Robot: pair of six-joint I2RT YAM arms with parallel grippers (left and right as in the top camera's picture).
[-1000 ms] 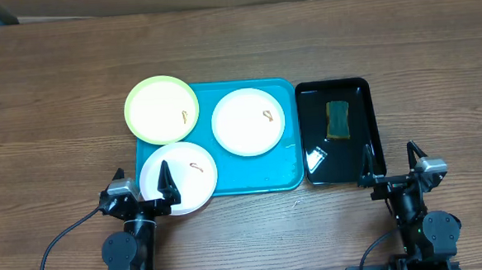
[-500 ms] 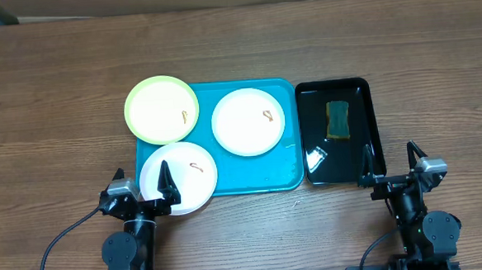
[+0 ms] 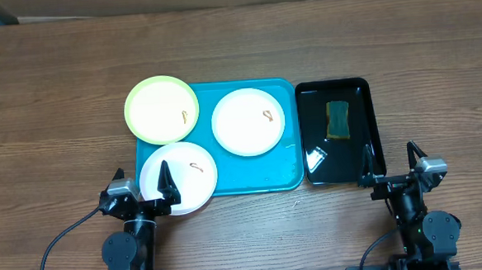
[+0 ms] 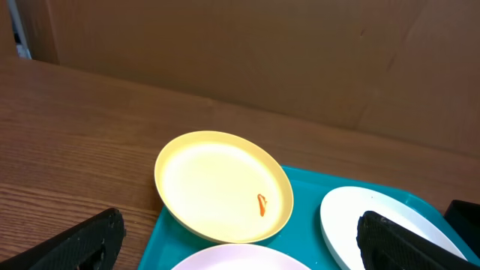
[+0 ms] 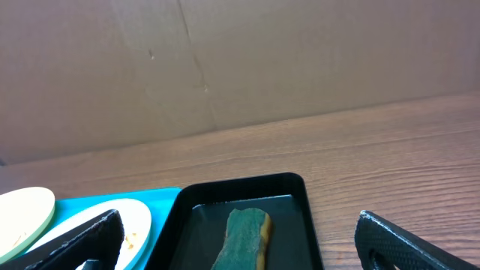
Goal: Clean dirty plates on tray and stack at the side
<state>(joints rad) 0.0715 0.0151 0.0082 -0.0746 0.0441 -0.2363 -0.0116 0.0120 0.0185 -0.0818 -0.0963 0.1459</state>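
Bright even light, glare on black tray [image 3: 359, 104]

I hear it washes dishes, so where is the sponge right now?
Seen from overhead, the sponge lies inside the black tray on the table's right side, just beside the blue tray.

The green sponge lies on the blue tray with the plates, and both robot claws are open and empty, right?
Not quite. The sponge lies in the black tray, beside the blue tray that carries the plates; the overhead view shows it. The left gripper and right gripper are indeed open and empty.
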